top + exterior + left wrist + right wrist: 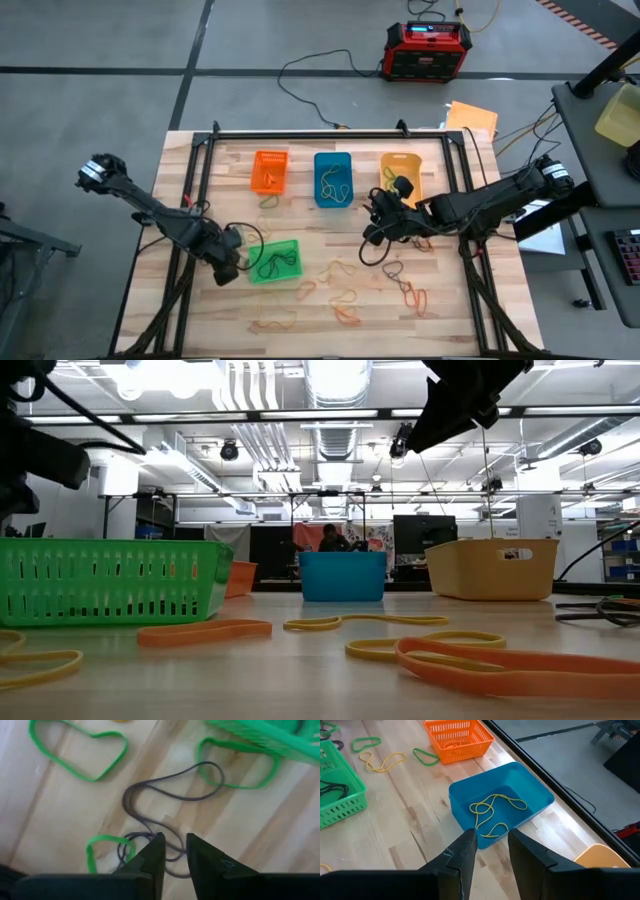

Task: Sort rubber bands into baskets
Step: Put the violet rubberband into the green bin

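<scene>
Four baskets stand on the wooden table: orange [270, 172], blue [320, 160] and yellow-orange [400, 168] in a far row, green [290, 276] nearer. My left gripper [172, 842] points down just left of the green basket, fingertips a narrow gap apart on either side of a strand of a dark brown rubber band [165, 795] lying on the wood. Green bands [75, 755] lie around it. My right gripper [492, 845] hovers open and empty near the blue basket [465, 815], which holds yellow bands [492, 810]. My left gripper comes from above, pointing down, its fingertips astride the dark band's near loop [175, 856], which lies flat on the table. I cannot tell whether the fingers touch the band.
Loose orange, yellow and red bands [345, 298] lie scattered over the near middle and right of the table. Dark bands lie in the green basket [268, 262]. A black frame rail [330, 133] runs along the far edge. A red-and-black box [428, 50] sits on the floor beyond.
</scene>
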Action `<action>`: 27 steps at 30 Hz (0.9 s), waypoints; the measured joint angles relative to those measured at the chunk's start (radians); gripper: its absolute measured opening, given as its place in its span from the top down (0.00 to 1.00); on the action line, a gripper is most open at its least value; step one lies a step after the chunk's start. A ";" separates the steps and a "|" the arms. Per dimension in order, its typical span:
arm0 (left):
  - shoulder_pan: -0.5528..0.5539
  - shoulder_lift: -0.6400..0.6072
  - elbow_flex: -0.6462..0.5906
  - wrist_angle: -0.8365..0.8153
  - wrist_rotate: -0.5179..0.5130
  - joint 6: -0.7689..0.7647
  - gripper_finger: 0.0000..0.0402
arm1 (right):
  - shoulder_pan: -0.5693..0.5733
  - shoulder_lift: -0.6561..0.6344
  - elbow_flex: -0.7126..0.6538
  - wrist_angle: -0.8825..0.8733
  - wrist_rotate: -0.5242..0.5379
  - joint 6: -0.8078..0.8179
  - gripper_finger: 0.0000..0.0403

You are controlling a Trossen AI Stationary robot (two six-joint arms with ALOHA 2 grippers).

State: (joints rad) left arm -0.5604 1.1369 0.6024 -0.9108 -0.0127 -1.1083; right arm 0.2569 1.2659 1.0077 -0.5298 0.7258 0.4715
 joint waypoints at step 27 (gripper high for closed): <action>0.040 0.200 -0.046 0.067 -0.064 -0.004 0.62 | 0.000 0.000 0.000 0.023 0.000 -0.001 0.75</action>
State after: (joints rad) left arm -0.5205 1.3373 0.5564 -0.8437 -0.0771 -1.1124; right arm 0.2569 1.2659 1.0077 -0.5068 0.7258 0.4706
